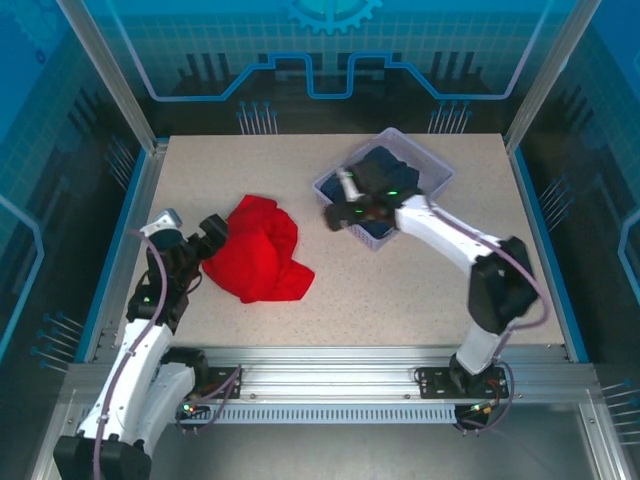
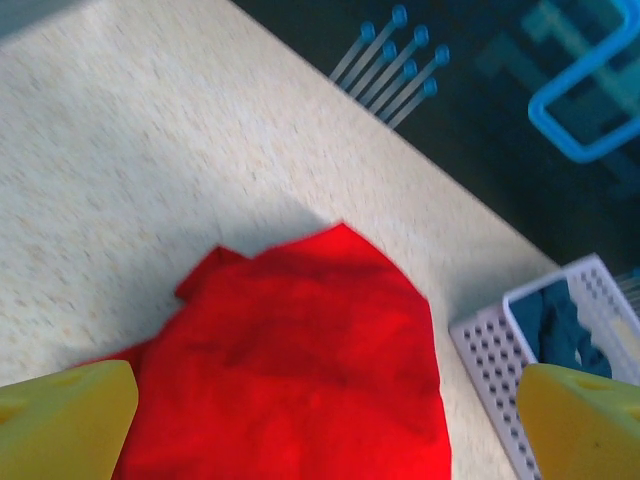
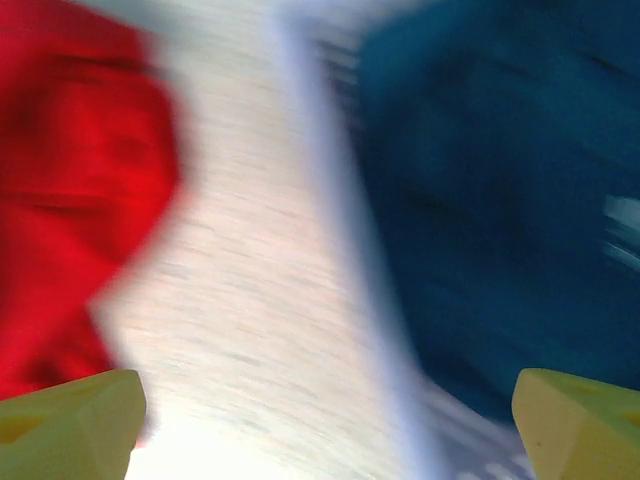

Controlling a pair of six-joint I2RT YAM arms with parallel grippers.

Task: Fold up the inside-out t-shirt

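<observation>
Basket (image 1: 437, 172): lavender plastic, rectangular, perforated walls, at the far right of the table (image 1: 400, 290). Inside it is a crumpled dark navy garment (image 1: 385, 172).

Inside-out t-shirt (image 1: 262, 250): bright red soft cloth in a rumpled heap with the plain red face showing. It lies on the speckled tabletop left of centre, outside the basket and apart from it.

My left claw (image 1: 215, 235): arm reaching forward from the near-left corner, claw at the shirt's left edge. The yellow fingertips (image 2: 65, 420) are spread wide and grip nothing.

My right claw (image 1: 338, 212): elbow bent at the right, forearm stretched leftward, over the basket's near-left corner. Wrist view is blurred, but the fingertips (image 3: 70, 425) are wide apart and empty.
</observation>
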